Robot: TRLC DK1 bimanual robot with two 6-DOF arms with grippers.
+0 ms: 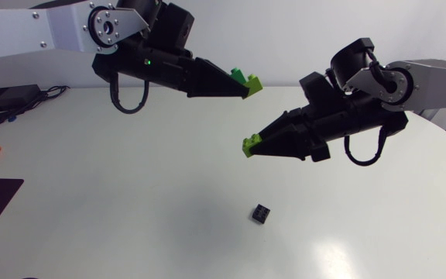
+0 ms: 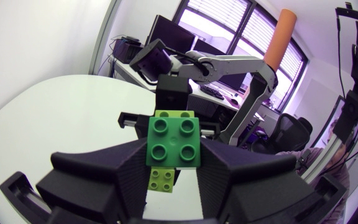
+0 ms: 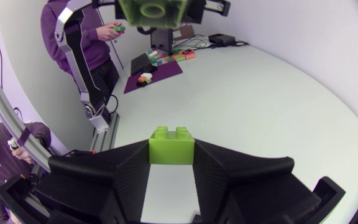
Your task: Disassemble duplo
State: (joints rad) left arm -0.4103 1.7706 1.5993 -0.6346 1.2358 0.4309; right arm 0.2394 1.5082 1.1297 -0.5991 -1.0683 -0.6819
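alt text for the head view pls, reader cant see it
Two robot arms hold duplo pieces in the air over a white table, a gap between them: the left pincer grips a green-and-lime duplo stack, and the right pincer grips a lime brick. A small black brick lies on the table below them.

No readable text, label, number or sign anywhere, as far as visible.

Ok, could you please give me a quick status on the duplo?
Left gripper shut on green bricks. Right gripper shut on lime brick. Black brick loose on table.
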